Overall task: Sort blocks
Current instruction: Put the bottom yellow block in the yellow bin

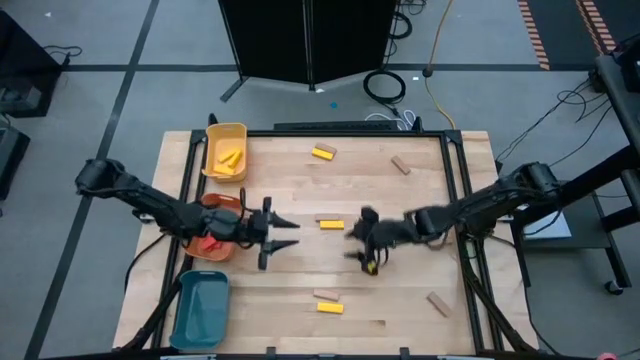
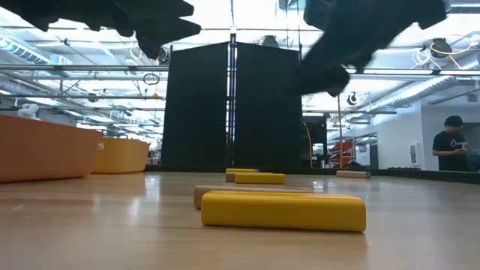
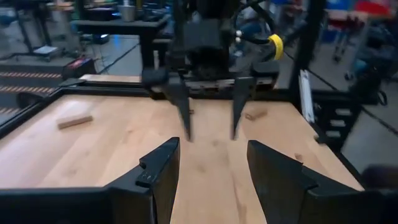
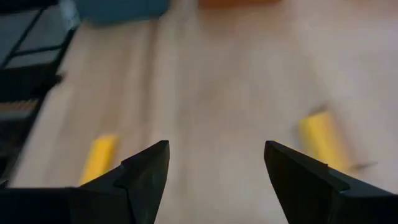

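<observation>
High view: I see my left gripper [image 1: 285, 234] spread and empty beside the orange tray [image 1: 215, 215]; my right gripper [image 1: 362, 250] is spread mid-table near a yellow block [image 1: 331, 224]. Low view: blocks lie loose (none held). Right wrist view: nothing sits between its fingers. I judge a pickup approach; next comes alignment over one block.

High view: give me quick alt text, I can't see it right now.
Both arms reach over the wooden table, left gripper and right gripper open and empty, facing each other with a yellow block between them. Other yellow and tan blocks lie scattered; yellow tray, orange tray and teal tray line the left edge.
</observation>
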Motion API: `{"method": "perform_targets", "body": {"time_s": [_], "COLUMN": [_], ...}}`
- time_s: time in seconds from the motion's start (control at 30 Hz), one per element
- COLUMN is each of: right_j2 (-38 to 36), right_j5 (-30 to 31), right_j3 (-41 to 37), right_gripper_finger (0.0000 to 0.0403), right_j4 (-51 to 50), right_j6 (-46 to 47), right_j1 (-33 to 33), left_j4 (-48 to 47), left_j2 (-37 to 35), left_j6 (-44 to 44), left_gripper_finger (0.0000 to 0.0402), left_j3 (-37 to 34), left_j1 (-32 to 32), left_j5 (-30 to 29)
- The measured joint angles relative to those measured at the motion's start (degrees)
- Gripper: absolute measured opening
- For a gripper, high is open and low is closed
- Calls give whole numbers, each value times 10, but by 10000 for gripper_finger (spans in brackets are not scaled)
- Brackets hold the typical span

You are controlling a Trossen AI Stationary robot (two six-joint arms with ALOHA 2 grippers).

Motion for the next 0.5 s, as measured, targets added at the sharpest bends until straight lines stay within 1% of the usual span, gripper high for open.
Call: {"method": "perform_targets", "body": {"time_s": [0.17, 0.27, 0.37, 0.47, 0.5], "right_j2": [59, 95, 129, 167, 181], "right_j5": [-1, 16, 61, 115, 125], "right_j3": [0, 0, 3, 26, 37], "right_gripper_finger": [256, 256, 256, 256, 256], "right_j4": [12, 43, 101, 109, 111], "right_j6": [121, 173, 172, 133, 121], "right_j1": [99, 145, 178, 195, 200], "left_j4": [1, 3, 13, 43, 49], "left_j2": [-10, -9, -10, -9, -10], "left_j6": [25, 25, 12, 15, 19], "left_gripper_finger": [185, 185, 185, 185, 185], "left_j3": [2, 2, 2, 2, 4], "left_j1": [-12, -17, -21, -31, -35], "left_j5": [-1, -1, -1, -2, -2]}}
